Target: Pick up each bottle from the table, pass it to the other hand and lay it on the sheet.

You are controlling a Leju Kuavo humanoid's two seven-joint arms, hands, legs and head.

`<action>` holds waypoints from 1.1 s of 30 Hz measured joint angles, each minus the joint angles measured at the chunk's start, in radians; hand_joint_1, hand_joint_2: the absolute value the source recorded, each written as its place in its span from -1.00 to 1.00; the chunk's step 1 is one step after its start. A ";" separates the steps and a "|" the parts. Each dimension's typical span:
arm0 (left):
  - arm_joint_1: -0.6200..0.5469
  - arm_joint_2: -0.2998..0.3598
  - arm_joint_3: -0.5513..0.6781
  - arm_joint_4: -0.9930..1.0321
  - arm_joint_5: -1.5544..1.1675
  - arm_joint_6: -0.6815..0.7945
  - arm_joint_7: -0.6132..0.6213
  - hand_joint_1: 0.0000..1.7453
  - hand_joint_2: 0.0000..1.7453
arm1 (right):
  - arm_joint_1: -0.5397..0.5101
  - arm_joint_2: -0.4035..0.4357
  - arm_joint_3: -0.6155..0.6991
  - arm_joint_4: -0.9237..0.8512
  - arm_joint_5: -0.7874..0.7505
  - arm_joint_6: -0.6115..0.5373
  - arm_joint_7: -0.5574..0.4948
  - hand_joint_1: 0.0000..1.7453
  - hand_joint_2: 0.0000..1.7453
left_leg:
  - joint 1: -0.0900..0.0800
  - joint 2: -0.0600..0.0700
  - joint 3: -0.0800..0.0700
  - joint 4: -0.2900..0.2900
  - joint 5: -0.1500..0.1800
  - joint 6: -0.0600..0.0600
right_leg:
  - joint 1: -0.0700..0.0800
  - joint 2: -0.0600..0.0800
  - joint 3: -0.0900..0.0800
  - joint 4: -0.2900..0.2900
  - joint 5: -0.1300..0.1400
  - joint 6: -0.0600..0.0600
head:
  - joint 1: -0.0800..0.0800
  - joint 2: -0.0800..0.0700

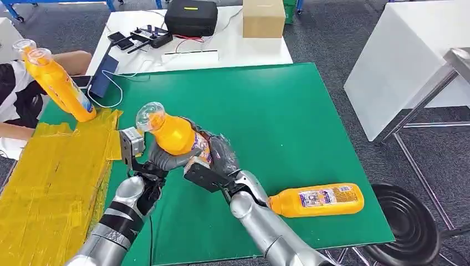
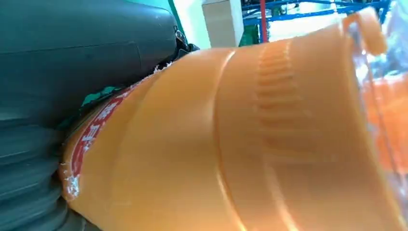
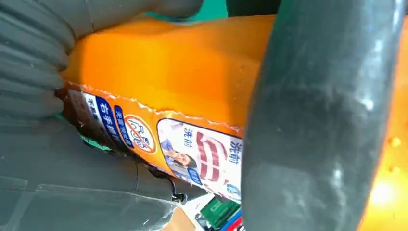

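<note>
Handover step, centre frame: right robot hand [image 1: 219,158] and left robot hand [image 1: 161,160] both grip bottle [image 1: 174,133] above bench [image 1: 288,111]; next, right lets go; left lays it on sheet [image 1: 50,183], lower left

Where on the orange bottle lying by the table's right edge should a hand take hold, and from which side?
Probably around the labelled middle of the lying bottle, coming from above with the right hand, once it is free of the held bottle. It lies flat on the green table, so its long straight body faces up, while the neck end sits behind the right arm.
</note>
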 measured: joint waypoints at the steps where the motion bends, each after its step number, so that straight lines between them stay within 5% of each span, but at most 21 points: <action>1: 0.000 0.000 0.000 -0.002 0.000 0.001 0.000 1.00 1.00 | 0.000 0.000 0.000 0.000 0.000 0.000 0.000 -1.00 1.00 | 0.000 0.000 0.000 0.000 0.000 0.000 | 0.000 0.000 0.000 0.000 0.000 0.000 | 0.000 0.000; 2: 0.000 0.000 0.000 -0.003 0.000 0.001 0.000 1.00 1.00 | 0.000 0.000 0.000 0.000 0.000 0.000 -0.001 -1.00 1.00 | 0.000 0.000 0.000 0.000 0.000 0.000 | 0.000 0.000 0.000 0.000 0.000 0.000 | 0.000 0.000; 3: 0.000 0.000 0.000 -0.003 -0.001 0.001 0.000 1.00 1.00 | 0.000 0.000 0.000 0.000 0.000 0.000 -0.001 -1.00 -1.00 | 0.000 0.000 0.000 0.000 0.000 0.000 | 0.000 0.000 0.000 0.000 0.000 0.000 | 0.000 0.000; 7: 0.001 0.001 0.001 -0.015 -0.056 0.064 -0.003 1.00 1.00 | 0.006 -0.002 0.000 -0.013 0.001 -0.011 0.000 -1.00 -1.00 | 0.000 0.000 0.000 0.000 0.000 0.000 | 0.000 0.000 0.000 0.000 0.000 0.000 | 0.000 0.000; 12: 0.007 0.003 0.011 -0.083 -0.414 0.418 0.021 1.00 1.00 | 0.052 -0.037 0.004 -0.139 0.033 0.004 0.045 -1.00 -1.00 | 0.000 0.000 0.000 0.000 0.000 0.000 | 0.000 0.000 0.000 0.000 0.000 0.000 | 0.000 0.000; 13: 0.012 0.007 0.018 -0.097 -0.517 0.495 0.036 1.00 1.00 | 0.061 -0.048 0.004 -0.176 0.033 0.028 0.060 -1.00 1.00 | 0.000 0.000 -0.001 0.000 0.000 0.000 | 0.000 0.000 0.000 0.000 0.000 0.000 | -0.001 0.000; 18: 0.034 0.056 0.056 -0.128 -1.061 0.801 0.185 1.00 1.00 | 0.066 -0.128 0.005 -0.295 0.027 0.116 0.111 -1.00 1.00 | 0.000 0.000 0.000 0.000 0.000 0.000 | 0.000 0.000 0.000 0.000 0.000 0.000 | 0.000 0.000; 33: 0.036 0.246 0.243 0.011 -1.488 0.887 0.382 1.00 1.00 | 0.101 -0.371 0.007 -0.491 0.009 0.159 0.150 -1.00 1.00 | 0.000 0.000 0.000 0.000 0.000 0.000 | 0.000 0.000 0.000 0.000 0.000 0.000 | 0.001 0.000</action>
